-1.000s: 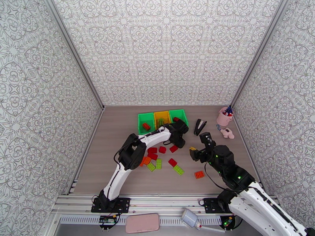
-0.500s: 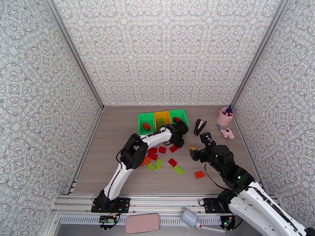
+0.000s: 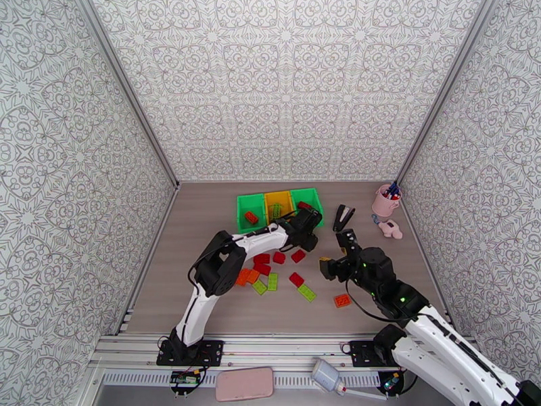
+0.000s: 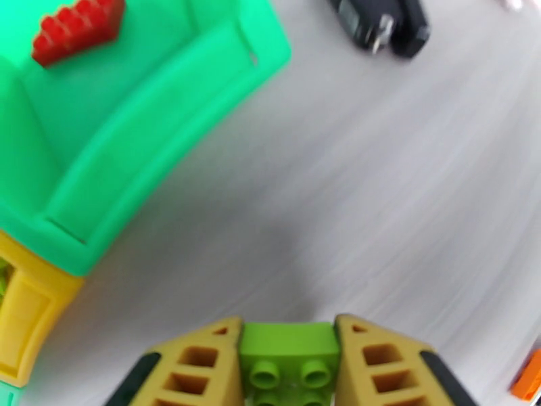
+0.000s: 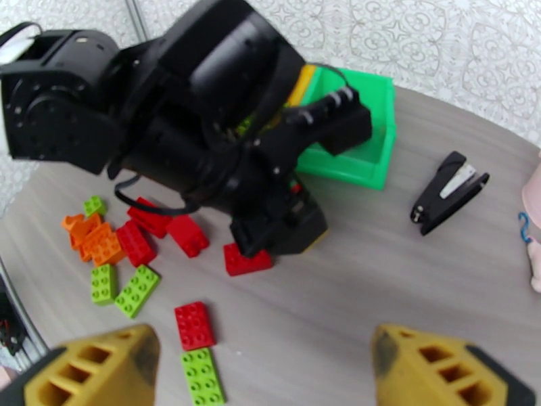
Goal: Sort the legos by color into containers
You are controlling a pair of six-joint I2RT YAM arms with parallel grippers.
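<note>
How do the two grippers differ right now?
The left gripper is shut on a lime green lego; the right gripper is open and empty. The left gripper is close beside a green bin; the right gripper is apart from the bins. Both have yellow fingers.

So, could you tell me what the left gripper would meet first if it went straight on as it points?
Probably the bare table, in the gap between the green bin and the black stapler. The left gripper, shut on a green brick, aims there, though depth is hard to judge.
</note>
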